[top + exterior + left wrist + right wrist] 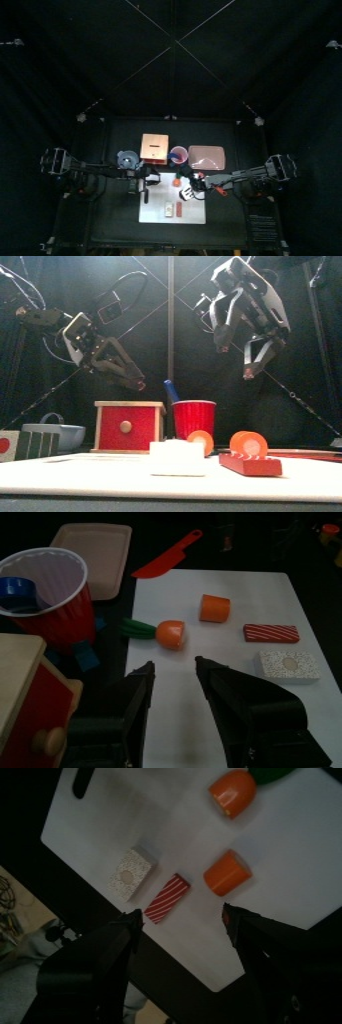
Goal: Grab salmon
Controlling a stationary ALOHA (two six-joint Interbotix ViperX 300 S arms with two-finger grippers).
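Task thing: the salmon, a red slab with white stripes, lies flat on the white board. It sits between the short orange piece and the white speckled block, touching neither. Nothing grips it yet.

Right gripper: jaws spread wide and empty. It hangs above the board, well clear of it in the front view, and its wrist view looks down on the salmon and the speckled block. We judge the wide spread is there to straddle the slab, and the height keeps the jaws off the neighbouring pieces. Before descending it needs to centre on the salmon, because the speckled block is near enough to be caught by mistake.

Left gripper: jaws parted with nothing between them. It is held above the board's far left corner, away from the salmon. We read this as parked, leaving the other arm room.

Count on the board: one salmon, two orange pieces and one white speckled block, four pieces in all, each lying apart, which we judge favours a clean single pick.

Off the board: one red cup with a blue thing standing in it, one red knife, one pinkish tray and one wooden box with a red front.
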